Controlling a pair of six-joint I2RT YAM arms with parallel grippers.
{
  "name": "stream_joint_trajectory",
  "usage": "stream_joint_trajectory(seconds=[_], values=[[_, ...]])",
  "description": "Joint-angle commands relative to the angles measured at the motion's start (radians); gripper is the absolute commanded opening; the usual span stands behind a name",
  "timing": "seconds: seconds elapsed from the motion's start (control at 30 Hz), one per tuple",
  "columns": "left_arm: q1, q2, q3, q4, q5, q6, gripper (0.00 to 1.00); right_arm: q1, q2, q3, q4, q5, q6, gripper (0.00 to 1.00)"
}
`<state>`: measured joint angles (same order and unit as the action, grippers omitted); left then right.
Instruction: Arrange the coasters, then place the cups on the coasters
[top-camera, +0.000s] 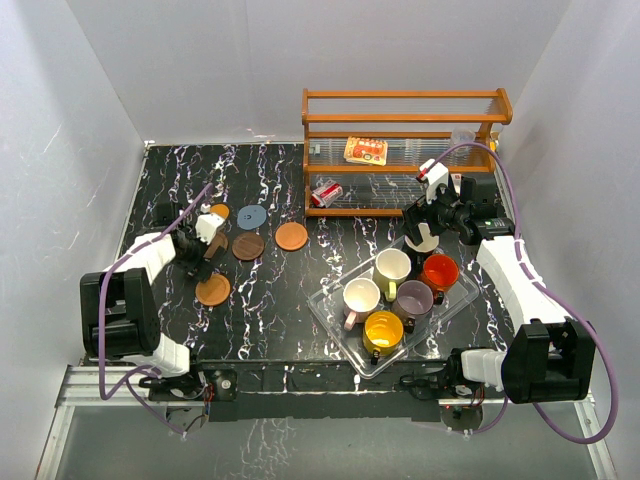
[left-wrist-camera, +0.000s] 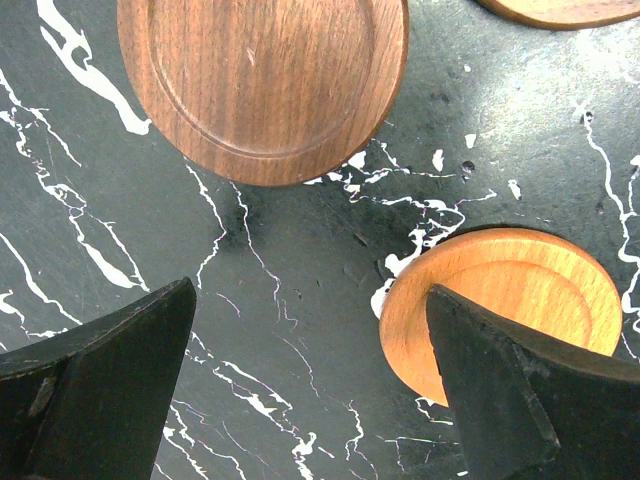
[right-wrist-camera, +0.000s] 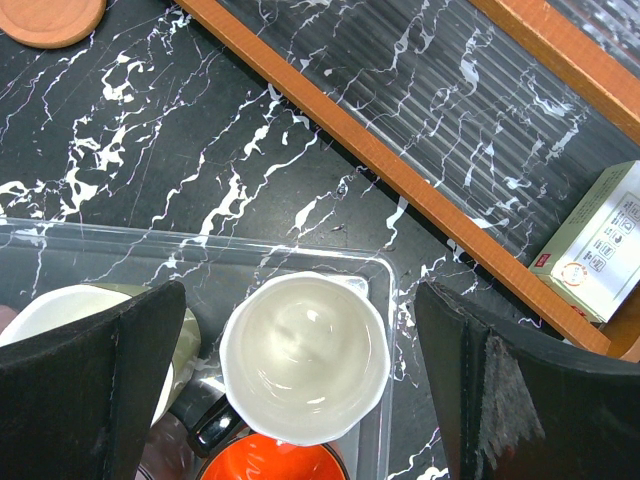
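Six coasters lie on the left of the table: a small orange one (top-camera: 219, 211), a blue-grey one (top-camera: 250, 216), orange-brown ones (top-camera: 291, 236) (top-camera: 212, 290) and dark brown ones (top-camera: 248, 246) (top-camera: 216, 243). My left gripper (top-camera: 203, 262) (left-wrist-camera: 310, 300) hangs open just above the table; a dark brown coaster (left-wrist-camera: 262, 80) lies ahead and an orange-brown coaster (left-wrist-camera: 500, 300) under its right finger. The clear tray (top-camera: 330, 310) holds olive-cream (top-camera: 392, 266), orange-red (top-camera: 439, 272), mauve (top-camera: 413, 298), pale pink (top-camera: 361, 297) and yellow (top-camera: 384, 331) cups. My right gripper (top-camera: 424, 228) (right-wrist-camera: 300, 290) is open above the black cup with white inside (right-wrist-camera: 305, 355).
A wooden rack (top-camera: 400, 120) stands at the back right with a printed packet (top-camera: 365, 150) and a red can (top-camera: 325, 193) on it. Its lower rail (right-wrist-camera: 400, 180) runs close beyond the tray corner (right-wrist-camera: 385, 265). A white box (right-wrist-camera: 600, 250) sits on the shelf.
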<state>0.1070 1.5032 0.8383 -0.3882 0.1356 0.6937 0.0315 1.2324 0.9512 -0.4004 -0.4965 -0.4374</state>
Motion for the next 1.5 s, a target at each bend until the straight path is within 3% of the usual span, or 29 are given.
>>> stream_joint_trajectory(seconds=[0.0,0.13,0.47,1.47], values=[[-0.002,0.01,0.007,0.02,-0.064,0.016,0.99,-0.005,-0.014,0.001,0.021,-0.005,-0.006,0.98],[-0.001,-0.021,0.007,-0.015,-0.071,0.041,0.99,-0.005,-0.014,0.001,0.02,-0.007,-0.006,0.98],[-0.002,-0.129,0.037,-0.143,0.069,0.011,0.99,-0.005,-0.017,0.001,0.019,-0.008,-0.007,0.98],[0.014,0.03,0.027,-0.001,-0.094,0.05,0.99,-0.005,-0.019,0.0,0.02,-0.008,-0.009,0.98]])
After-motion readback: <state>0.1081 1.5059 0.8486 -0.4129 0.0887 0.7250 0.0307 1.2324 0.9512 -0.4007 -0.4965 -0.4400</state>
